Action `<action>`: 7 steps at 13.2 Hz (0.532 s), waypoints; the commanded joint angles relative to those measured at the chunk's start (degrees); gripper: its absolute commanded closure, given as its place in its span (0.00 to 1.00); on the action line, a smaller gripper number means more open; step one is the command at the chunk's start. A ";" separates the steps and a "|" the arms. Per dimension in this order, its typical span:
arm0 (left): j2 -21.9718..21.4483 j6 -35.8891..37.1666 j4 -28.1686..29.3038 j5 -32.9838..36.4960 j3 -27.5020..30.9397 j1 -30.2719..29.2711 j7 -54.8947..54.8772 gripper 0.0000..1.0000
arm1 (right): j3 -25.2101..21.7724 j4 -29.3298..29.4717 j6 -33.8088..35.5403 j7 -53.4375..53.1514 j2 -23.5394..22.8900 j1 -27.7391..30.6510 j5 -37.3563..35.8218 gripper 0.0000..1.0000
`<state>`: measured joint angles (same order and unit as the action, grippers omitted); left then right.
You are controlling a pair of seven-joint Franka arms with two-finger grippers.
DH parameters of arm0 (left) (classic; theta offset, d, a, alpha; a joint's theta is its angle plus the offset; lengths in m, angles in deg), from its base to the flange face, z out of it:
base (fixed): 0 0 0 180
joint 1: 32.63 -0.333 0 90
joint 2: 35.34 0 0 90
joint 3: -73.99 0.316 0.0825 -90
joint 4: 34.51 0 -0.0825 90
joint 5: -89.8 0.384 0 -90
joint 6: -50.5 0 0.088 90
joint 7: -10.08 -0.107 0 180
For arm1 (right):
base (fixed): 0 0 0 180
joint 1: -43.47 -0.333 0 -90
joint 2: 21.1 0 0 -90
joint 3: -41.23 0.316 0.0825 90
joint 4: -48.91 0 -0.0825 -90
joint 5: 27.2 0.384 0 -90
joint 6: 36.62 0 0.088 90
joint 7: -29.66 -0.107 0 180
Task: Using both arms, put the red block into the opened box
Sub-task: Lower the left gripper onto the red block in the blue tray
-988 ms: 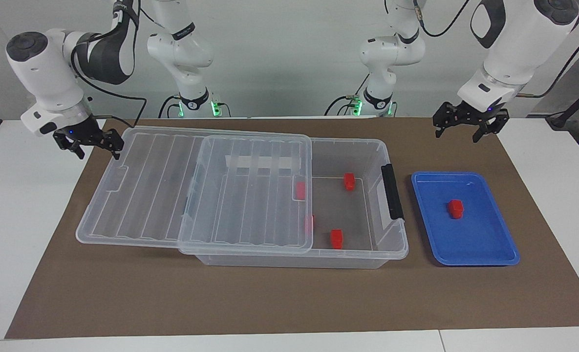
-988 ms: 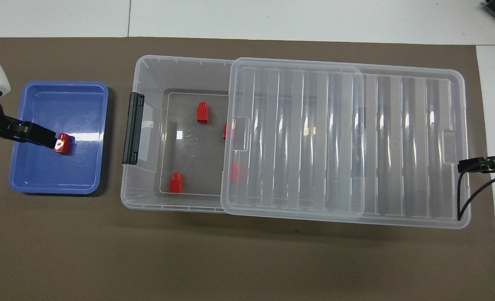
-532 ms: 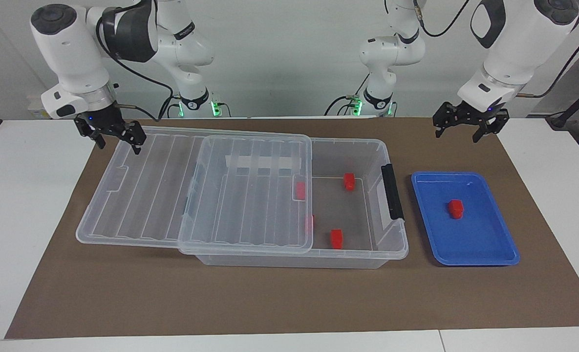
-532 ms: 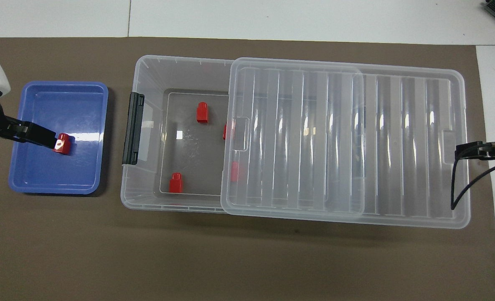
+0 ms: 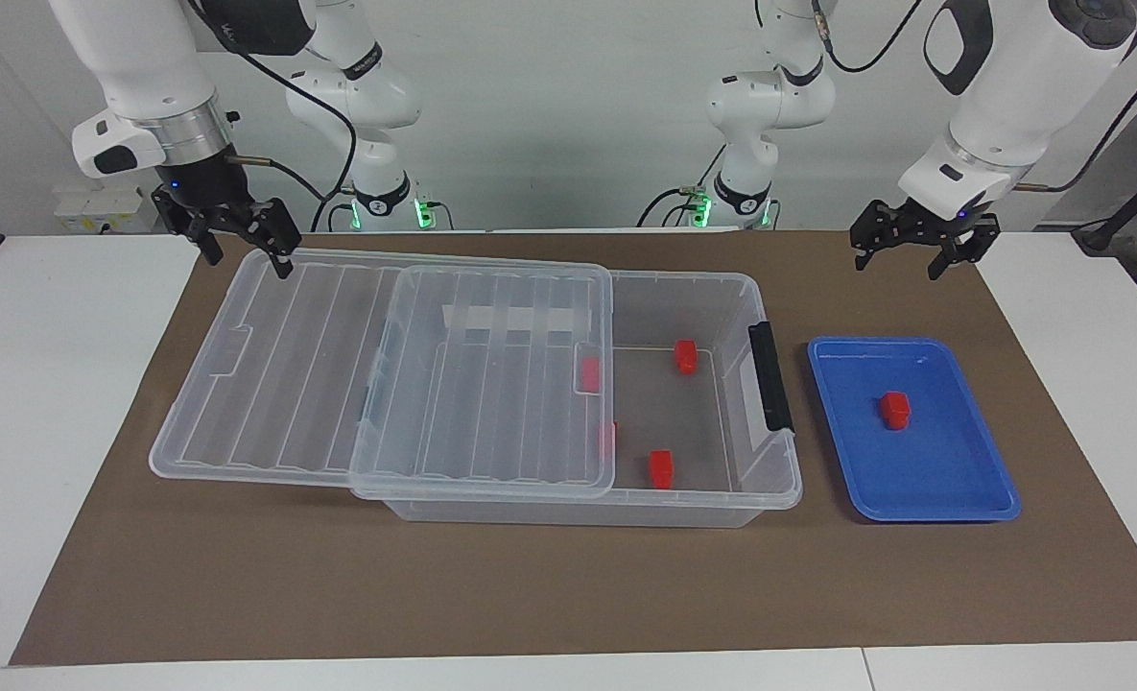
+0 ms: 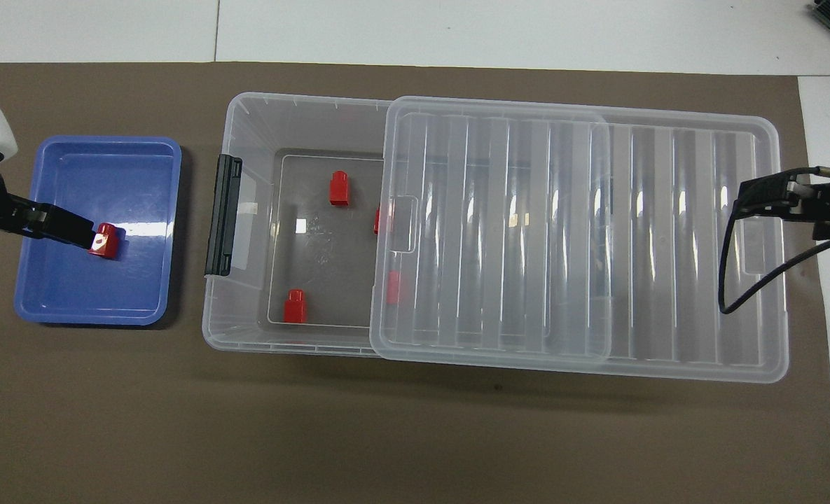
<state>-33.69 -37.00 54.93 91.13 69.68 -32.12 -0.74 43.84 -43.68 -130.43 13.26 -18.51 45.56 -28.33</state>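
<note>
Two grippers, both with fingers apart and empty, facing view: right gripper (image 5: 242,247) over the slid-back lid (image 5: 338,369), left gripper (image 5: 921,251) above the mat near the blue tray (image 5: 952,489), likely staged for pickup. Overhead view: red block (image 6: 104,241) lies in the tray; box (image 6: 246,336) half uncovered, ready for loading.

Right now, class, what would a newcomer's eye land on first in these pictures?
First, the large clear box mid-table, its ribbed lid slid toward the right arm's end, with bright red blocks inside. Next, the blue tray toward the left arm's end, holding one red block. The right gripper hangs open over the lid's outer edge.
</note>
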 commanded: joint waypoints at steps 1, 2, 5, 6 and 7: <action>-1.30 -0.40 1.26 0.96 0.00 0.11 0.71 0.00 | 0.20 5.30 4.59 -0.91 -2.15 1.16 0.60 0.00; -1.30 -0.57 1.26 0.96 0.00 0.19 0.62 0.00 | 0.20 6.10 5.73 -0.83 -2.94 1.25 0.77 0.00; -2.09 -2.23 2.31 0.96 0.44 -2.25 2.36 0.00 | 0.20 6.19 5.66 -0.91 -3.38 0.82 0.25 0.00; -2.52 -6.42 4.49 0.96 0.44 -3.40 3.34 0.00 | 0.20 6.11 5.74 -0.91 -3.47 0.55 0.42 0.00; -3.40 -12.29 8.34 0.96 0.53 -4.10 3.17 0.00 | 0.20 5.67 6.79 -0.39 -3.30 0.55 0.34 0.00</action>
<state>-34.09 -41.38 56.25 91.40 70.32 -34.27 1.37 43.77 -39.52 -125.75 13.26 -20.77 46.02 -28.33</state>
